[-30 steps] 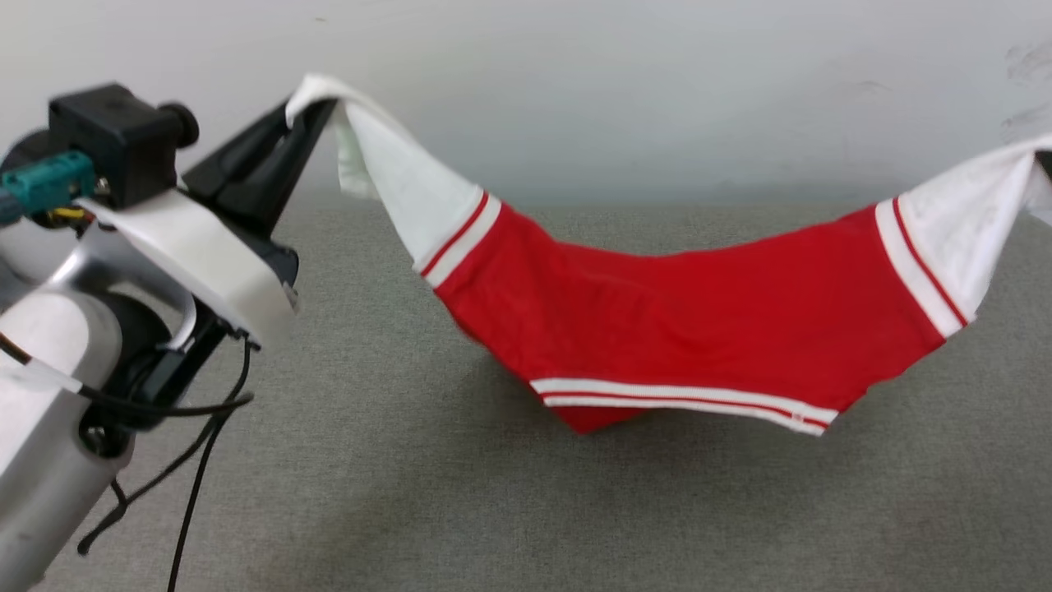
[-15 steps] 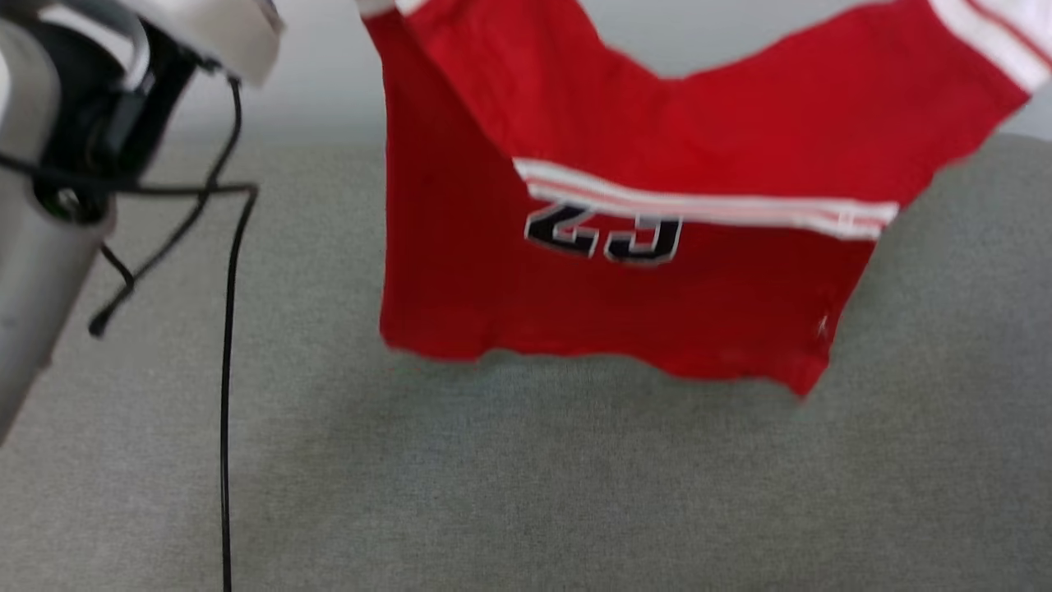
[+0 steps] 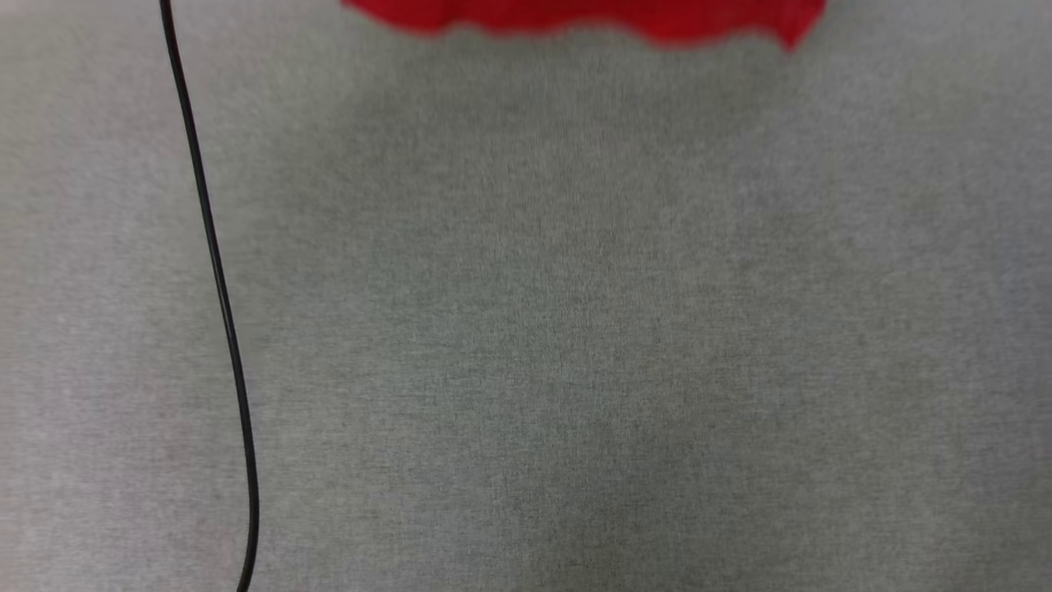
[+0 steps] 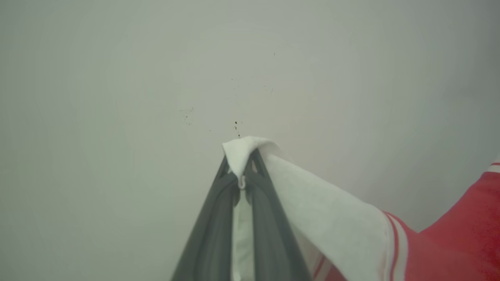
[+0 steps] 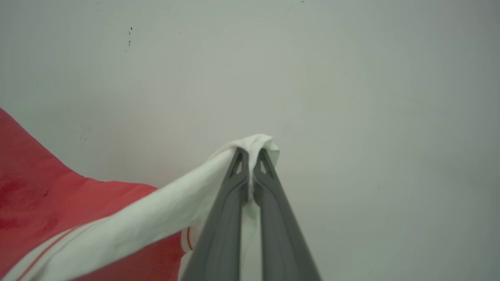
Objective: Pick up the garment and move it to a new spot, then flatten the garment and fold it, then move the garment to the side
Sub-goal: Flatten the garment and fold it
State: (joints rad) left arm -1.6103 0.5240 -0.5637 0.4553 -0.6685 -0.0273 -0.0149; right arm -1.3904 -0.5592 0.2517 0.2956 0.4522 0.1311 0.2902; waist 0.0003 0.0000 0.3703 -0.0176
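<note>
The garment (image 3: 575,16) is a red shirt with white sleeves, and its wavy red bottom hem hangs at the top edge of the head view above the grey surface. My left gripper (image 4: 243,171) is shut on the tip of one white sleeve (image 4: 312,207), with the red body (image 4: 461,234) trailing to the right. My right gripper (image 5: 250,168) is shut on the other white sleeve (image 5: 156,214), its red body (image 5: 39,183) falling away to the left. Both grippers point at a pale wall.
A grey fabric-covered table (image 3: 575,329) spreads below the hanging hem. A thin black cable (image 3: 218,279) hangs down the left side of the head view. The pale wall (image 4: 156,78) stands close behind both grippers.
The head view has tilted down sharply, so the arms and most of the shirt have left it. The shirt went from sagging low to hanging at full length, hem off the table.
</note>
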